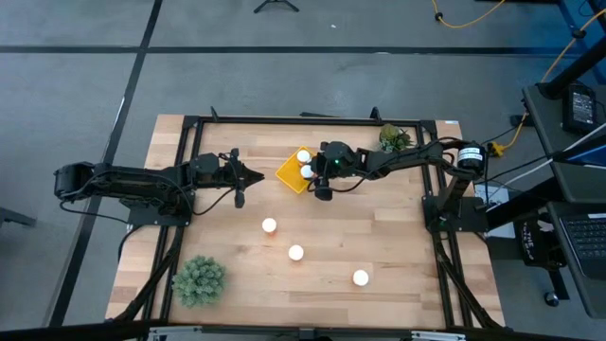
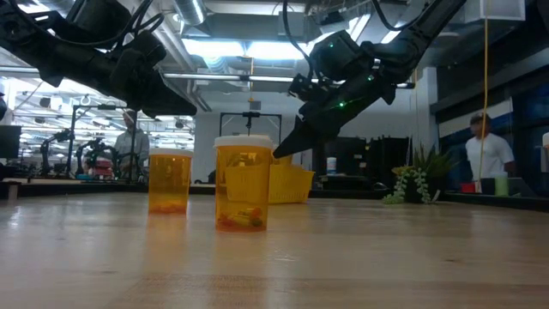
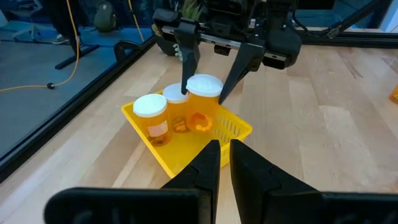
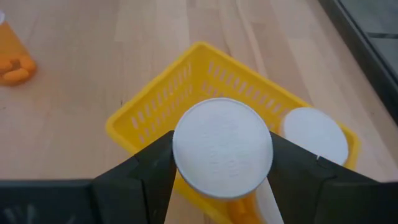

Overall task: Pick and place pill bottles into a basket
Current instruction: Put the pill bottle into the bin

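We see a wooden table (image 1: 379, 242) on a grey floor. A bushy green plant (image 1: 199, 280) sits at the table's lower left, a smaller leafy plant (image 1: 394, 139) at upper right. In the low view, a person (image 2: 486, 153) stands far right.

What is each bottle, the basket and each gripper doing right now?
Right gripper: over the basket, fingers either side of one bottle's cap.
That bottle: held up off the basket's floor.
Two other bottles: upright in the basket, capped.
Three bottles on the table: upright, capped.
Basket: flat on the table.
Left gripper: shut, empty.
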Action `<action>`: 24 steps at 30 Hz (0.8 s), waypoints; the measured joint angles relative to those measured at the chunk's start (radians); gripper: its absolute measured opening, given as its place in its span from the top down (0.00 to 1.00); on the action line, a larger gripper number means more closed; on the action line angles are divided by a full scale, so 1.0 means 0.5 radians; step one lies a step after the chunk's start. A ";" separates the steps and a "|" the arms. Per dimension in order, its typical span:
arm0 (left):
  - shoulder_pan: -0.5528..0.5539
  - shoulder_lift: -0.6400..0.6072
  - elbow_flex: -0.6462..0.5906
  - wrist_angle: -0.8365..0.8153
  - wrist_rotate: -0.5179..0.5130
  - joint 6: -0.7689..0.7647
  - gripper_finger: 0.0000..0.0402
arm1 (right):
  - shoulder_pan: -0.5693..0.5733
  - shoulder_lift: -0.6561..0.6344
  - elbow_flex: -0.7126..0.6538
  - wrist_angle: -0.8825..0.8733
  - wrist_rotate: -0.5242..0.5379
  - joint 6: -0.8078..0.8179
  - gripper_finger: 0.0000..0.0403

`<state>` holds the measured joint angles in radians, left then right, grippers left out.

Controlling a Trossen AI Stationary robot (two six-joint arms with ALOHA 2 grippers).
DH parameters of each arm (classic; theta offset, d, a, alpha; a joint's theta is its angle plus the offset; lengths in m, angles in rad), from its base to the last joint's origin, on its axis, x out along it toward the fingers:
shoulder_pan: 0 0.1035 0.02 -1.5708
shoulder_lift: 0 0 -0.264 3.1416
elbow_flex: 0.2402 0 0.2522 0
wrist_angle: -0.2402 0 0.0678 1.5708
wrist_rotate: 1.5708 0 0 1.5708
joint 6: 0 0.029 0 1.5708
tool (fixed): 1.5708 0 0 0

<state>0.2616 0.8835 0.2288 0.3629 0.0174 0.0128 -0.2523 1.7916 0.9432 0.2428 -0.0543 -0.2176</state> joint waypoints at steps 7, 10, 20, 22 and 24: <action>0.001 0.000 0.000 0.000 0.000 0.000 0.92 | 0.000 0.000 0.000 -0.001 -0.002 -0.001 0.45; 0.000 0.000 0.000 0.000 0.001 0.000 0.92 | 0.000 0.000 0.000 -0.002 -0.003 -0.002 0.45; 0.000 0.000 0.000 -0.001 0.001 0.000 0.92 | -0.010 0.092 -0.001 0.018 -0.059 -0.015 0.45; 0.001 0.000 0.001 -0.001 0.001 0.000 0.92 | -0.017 0.096 0.000 0.022 -0.060 -0.016 0.45; 0.000 0.000 0.000 -0.001 0.001 0.000 0.92 | -0.022 0.096 0.000 0.025 -0.059 -0.019 0.45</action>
<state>0.2616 0.8837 0.2287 0.3626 0.0177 0.0128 -0.2632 1.8395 0.9432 0.2554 -0.0837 -0.2269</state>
